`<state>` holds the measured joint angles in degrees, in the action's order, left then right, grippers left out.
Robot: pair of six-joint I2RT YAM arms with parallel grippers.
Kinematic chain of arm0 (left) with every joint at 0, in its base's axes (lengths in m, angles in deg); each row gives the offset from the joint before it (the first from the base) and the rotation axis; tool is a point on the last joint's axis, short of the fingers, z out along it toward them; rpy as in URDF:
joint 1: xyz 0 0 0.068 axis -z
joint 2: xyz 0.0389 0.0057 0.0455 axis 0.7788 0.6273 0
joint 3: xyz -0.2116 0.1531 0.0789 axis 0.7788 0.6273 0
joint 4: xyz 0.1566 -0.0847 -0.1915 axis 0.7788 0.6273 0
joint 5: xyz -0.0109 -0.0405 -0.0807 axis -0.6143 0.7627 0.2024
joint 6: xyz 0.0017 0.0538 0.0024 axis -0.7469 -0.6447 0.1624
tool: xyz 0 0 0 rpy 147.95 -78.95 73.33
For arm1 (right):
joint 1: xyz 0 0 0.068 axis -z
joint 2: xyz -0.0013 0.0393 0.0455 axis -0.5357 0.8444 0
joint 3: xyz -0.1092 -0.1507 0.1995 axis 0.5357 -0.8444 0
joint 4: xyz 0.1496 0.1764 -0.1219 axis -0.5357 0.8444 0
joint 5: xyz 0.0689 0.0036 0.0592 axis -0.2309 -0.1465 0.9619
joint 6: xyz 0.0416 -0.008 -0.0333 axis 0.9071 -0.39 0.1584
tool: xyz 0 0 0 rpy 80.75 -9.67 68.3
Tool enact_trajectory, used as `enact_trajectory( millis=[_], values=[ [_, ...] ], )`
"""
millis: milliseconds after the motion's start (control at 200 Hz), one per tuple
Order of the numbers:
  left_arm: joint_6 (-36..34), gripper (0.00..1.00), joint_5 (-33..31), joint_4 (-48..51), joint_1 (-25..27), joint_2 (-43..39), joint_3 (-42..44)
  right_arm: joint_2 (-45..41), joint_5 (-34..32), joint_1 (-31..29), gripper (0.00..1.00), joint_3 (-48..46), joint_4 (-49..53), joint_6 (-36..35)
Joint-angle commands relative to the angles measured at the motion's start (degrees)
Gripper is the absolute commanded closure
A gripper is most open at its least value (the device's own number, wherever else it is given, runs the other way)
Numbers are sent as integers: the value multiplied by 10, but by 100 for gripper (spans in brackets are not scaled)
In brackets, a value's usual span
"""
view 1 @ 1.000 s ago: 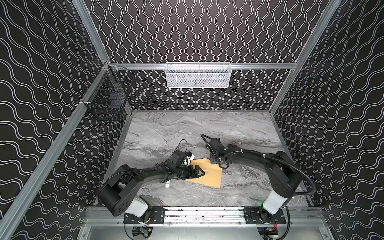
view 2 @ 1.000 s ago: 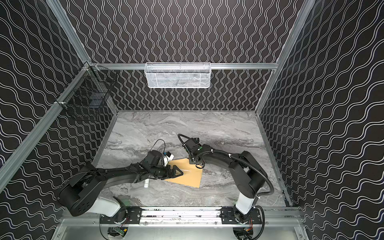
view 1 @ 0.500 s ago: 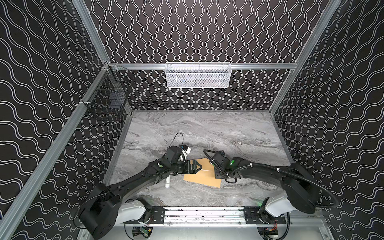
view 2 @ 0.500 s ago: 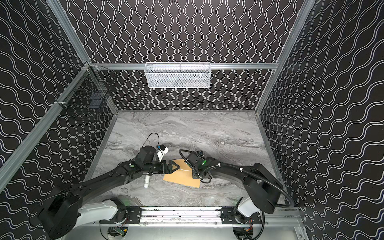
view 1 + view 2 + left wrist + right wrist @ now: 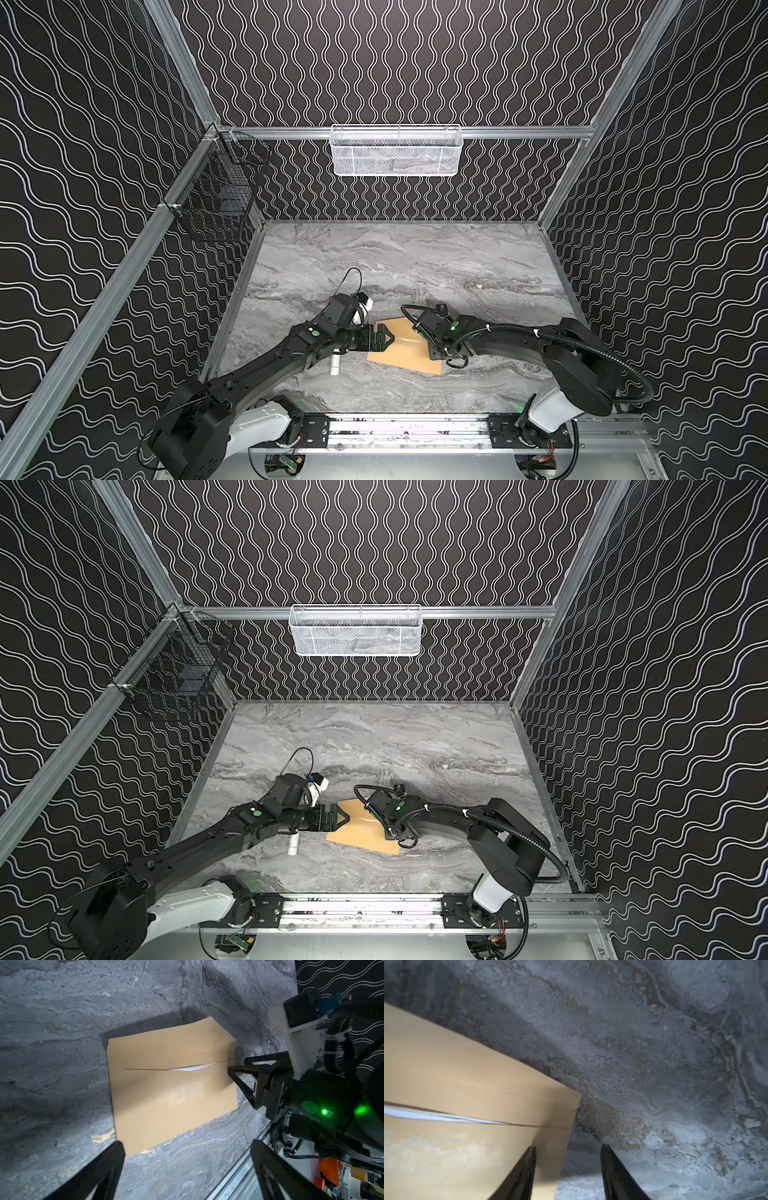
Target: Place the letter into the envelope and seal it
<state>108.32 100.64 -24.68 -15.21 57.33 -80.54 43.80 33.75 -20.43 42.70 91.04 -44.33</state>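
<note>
1. On the marble table (image 5: 415, 266), near the front rail, find the envelope (image 5: 405, 351) lying flat, with the letter (image 5: 191, 1068) already inside, showing only a white sliver at the mouth.
2. Note the left gripper (image 5: 384, 337) spread wide at one edge, holding nothing.
3. Note the right gripper (image 5: 568, 1148) half apart, straddling the opposite edge, pinching nothing.
4. Judged step: sealing, not yet done. Next, fold the flap (image 5: 166, 1043) over the mouth and press firmly.
</note>
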Motion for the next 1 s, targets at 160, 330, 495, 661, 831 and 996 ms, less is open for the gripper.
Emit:
enact_trajectory(
  millis=[160, 330, 495, 661, 831, 996],
  values=[
    [-2, 1, 22, -34, -3, 2, 8, 17, -38, 2, 47, 18, 33, -9],
    [12, 1, 39, -61, -3, 9, 19, 26, -44, 7, 46, 24, 33, -18],
    [15, 1, 41, -64, -3, 7, 24, 30, -51, 10, 46, 26, 31, -25],
    [17, 2, 43, -70, -3, 11, 27, 38, -46, 10, 46, 33, 26, -30],
    [16, 2, 42, -66, -3, 10, 24, 42, -46, 11, 46, 35, 26, -32],
    [10, 2, 33, -49, -3, 8, 17, 36, -44, 10, 46, 47, 33, -30]
  ],
)
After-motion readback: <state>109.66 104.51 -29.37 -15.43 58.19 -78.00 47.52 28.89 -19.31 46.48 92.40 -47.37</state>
